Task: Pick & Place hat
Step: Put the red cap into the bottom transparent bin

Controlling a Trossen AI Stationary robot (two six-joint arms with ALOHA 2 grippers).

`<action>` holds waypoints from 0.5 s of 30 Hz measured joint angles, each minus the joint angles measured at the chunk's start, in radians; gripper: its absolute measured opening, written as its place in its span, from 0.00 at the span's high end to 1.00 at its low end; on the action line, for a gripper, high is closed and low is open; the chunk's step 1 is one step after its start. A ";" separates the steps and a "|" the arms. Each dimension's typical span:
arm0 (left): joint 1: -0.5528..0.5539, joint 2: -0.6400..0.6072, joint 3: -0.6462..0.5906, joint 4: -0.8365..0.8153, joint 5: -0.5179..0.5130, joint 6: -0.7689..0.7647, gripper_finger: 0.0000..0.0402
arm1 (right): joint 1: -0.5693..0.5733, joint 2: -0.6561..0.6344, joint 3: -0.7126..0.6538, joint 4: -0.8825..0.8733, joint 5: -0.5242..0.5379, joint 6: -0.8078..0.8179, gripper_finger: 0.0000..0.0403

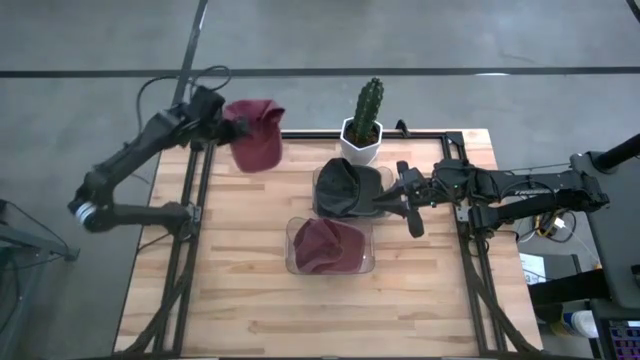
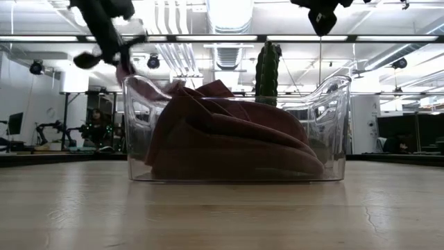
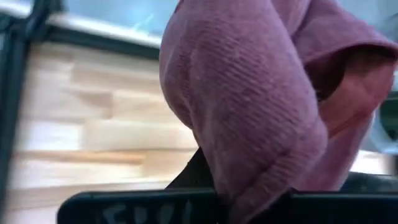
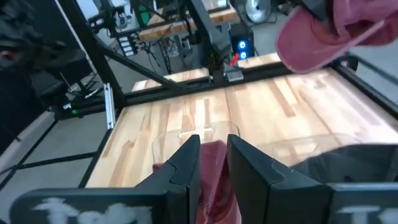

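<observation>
My left gripper (image 1: pixel 228 124) is shut on a maroon hat (image 1: pixel 256 137), held in the air over the table's far left part; this hat fills the left wrist view (image 3: pixel 249 106) and shows high up in the right wrist view (image 4: pixel 323 31). A second maroon hat (image 1: pixel 328 246) lies bunched in a clear bin (image 1: pixel 292 232) near the table's middle. A black hat (image 1: pixel 343 187) lies in another clear bin just beyond it. My right gripper (image 1: pixel 411 212) hovers right of the black hat, its fingers (image 4: pixel 186 165) a narrow gap apart and on nothing. My left gripper pinches the maroon hat at its edge (image 1: pixel 237 122) on the side toward the table's left, coming at it from the left. The hat is lifted clear of the table and hangs bunched and slack below and in front of the fingers (image 3: pixel 155 208).
A cactus in a white pot (image 1: pixel 362 127) stands at the far edge, just beyond the black hat's bin. Dark frame rails (image 1: pixel 195 190) run along the left and right sides of the wooden top. Bare wood (image 1: pixel 300 310) lies toward the near edge.
</observation>
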 joint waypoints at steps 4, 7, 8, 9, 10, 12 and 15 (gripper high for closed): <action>-0.153 -0.112 0.000 0.100 -0.098 -0.080 1.00 | 0.000 0.000 0.000 0.085 0.000 -0.018 0.82; -0.301 -0.154 0.000 0.190 -0.200 -0.128 1.00 | 0.000 0.000 0.000 0.170 0.000 -0.029 0.81; -0.353 -0.159 0.000 0.222 -0.243 -0.140 1.00 | 0.000 0.000 0.000 0.195 0.000 -0.041 0.81; -0.407 -0.160 0.000 0.254 -0.288 -0.146 1.00 | 0.000 0.000 0.000 0.216 0.000 -0.057 0.80; -0.458 -0.157 0.000 0.284 -0.336 -0.151 1.00 | 0.000 0.000 0.000 0.231 0.000 -0.074 0.79; -0.555 -0.143 -0.001 0.347 -0.415 -0.158 1.00 | 0.000 0.000 0.000 0.248 -0.001 -0.102 0.76; -0.682 -0.102 -0.002 0.442 -0.514 -0.164 1.00 | 0.000 0.000 0.000 0.269 0.000 -0.126 0.70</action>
